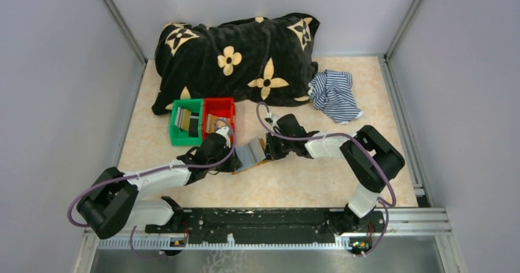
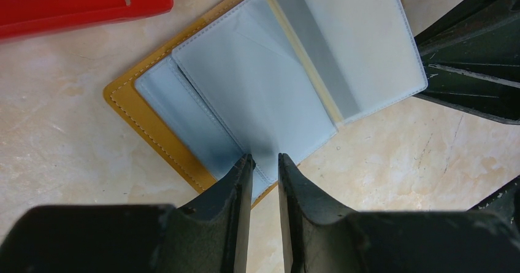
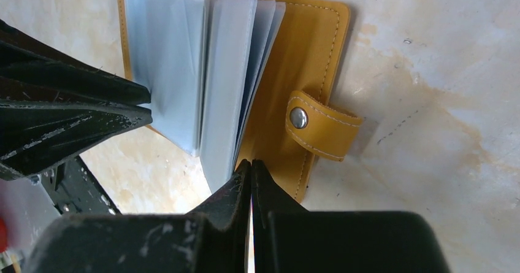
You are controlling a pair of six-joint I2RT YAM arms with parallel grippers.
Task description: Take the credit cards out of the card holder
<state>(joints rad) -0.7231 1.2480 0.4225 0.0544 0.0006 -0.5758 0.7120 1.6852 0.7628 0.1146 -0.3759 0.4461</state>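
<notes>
The tan-orange card holder [image 1: 251,155] lies open on the table between my two grippers. In the right wrist view its grey-blue sleeves [image 2: 245,95] are fanned out. One sleeve holds a whitish card [image 2: 325,52] with a yellowish edge and a grey stripe. My left gripper [image 2: 264,160] has its jaws a narrow gap apart, the tips over the holder's near corner with nothing between them. My right gripper [image 3: 251,162] is shut, its tips on the near edge of the holder's cover [image 3: 306,46], beside the snap tab [image 3: 322,124].
A green bin [image 1: 178,139] and a red bin [image 1: 219,103] with flat items inside stand just behind the left gripper; the red bin's wall shows in the left wrist view [image 2: 80,6]. A black flowered pillow [image 1: 236,55] lies at the back, and a striped cloth [image 1: 335,94] at the back right.
</notes>
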